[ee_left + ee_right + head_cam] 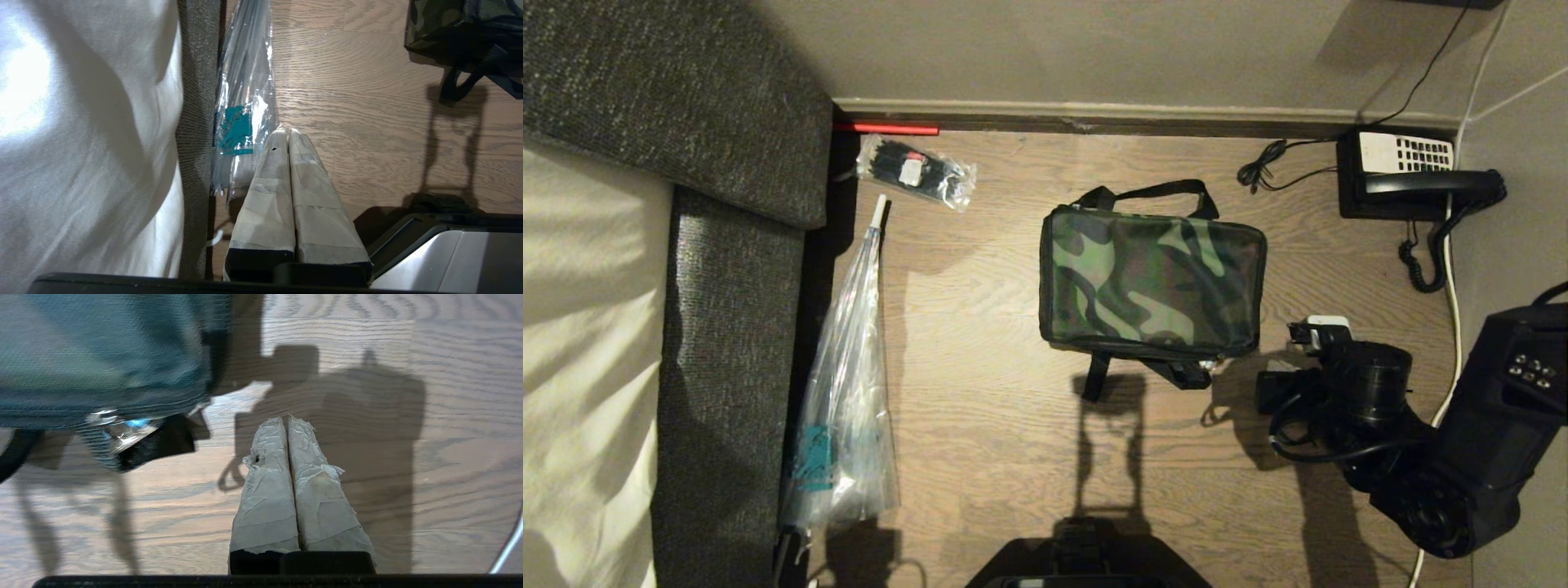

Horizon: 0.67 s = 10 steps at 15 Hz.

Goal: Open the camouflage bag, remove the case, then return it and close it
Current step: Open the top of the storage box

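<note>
While I'm parked over the wood floor (980, 425), the camouflage bag (1152, 282) sits zipped at center — right gripper (287, 424) at its 4 o'clock, pinched closed, empty; telephone (1413, 175) at 2 o'clock.

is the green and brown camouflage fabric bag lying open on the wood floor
No, the camouflage fabric bag lies shut on the wood floor in the head view, its top panel flat and no lining or contents showing.

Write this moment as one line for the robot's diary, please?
camouflage bag: closed, on floor | right gripper: shut, empty, beside bag | left gripper: shut, parked by plastic sleeve | case: not visible
</note>
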Tool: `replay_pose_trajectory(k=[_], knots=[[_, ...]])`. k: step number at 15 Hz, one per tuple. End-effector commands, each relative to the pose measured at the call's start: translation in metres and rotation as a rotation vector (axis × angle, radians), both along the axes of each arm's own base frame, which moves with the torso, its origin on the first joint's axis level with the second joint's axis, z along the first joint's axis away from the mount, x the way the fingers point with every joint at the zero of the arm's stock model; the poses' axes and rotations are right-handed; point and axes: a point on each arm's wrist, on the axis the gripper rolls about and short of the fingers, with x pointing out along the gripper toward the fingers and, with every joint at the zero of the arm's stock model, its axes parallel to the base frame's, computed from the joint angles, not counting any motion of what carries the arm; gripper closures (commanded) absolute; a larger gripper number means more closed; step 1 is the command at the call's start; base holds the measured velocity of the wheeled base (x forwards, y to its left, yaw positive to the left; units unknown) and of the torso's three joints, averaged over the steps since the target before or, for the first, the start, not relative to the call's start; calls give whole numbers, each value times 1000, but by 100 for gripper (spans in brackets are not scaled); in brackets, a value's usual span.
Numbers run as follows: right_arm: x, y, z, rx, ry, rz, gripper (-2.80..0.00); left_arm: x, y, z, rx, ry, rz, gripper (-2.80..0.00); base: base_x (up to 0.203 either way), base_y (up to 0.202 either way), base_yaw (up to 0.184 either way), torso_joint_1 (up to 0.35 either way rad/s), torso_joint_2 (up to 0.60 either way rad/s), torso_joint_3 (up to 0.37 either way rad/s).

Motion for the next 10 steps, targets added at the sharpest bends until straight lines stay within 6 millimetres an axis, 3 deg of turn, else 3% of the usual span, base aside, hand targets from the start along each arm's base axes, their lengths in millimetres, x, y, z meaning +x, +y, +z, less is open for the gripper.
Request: replay_pose_trajectory(k=[1,6,10], knots=[[1,-7,2,3,-5,-7,0,0,0,0,0,0,0,0,0,0,0,0,0,0],[3,-8,10,24,-37,21,0,0,0,0,0,0,0,0,0,0,0,0,0,0],[-3,18,6,61,-15,148,0,0,0,0,0,0,0,0,0,0,0,0,0,0]])
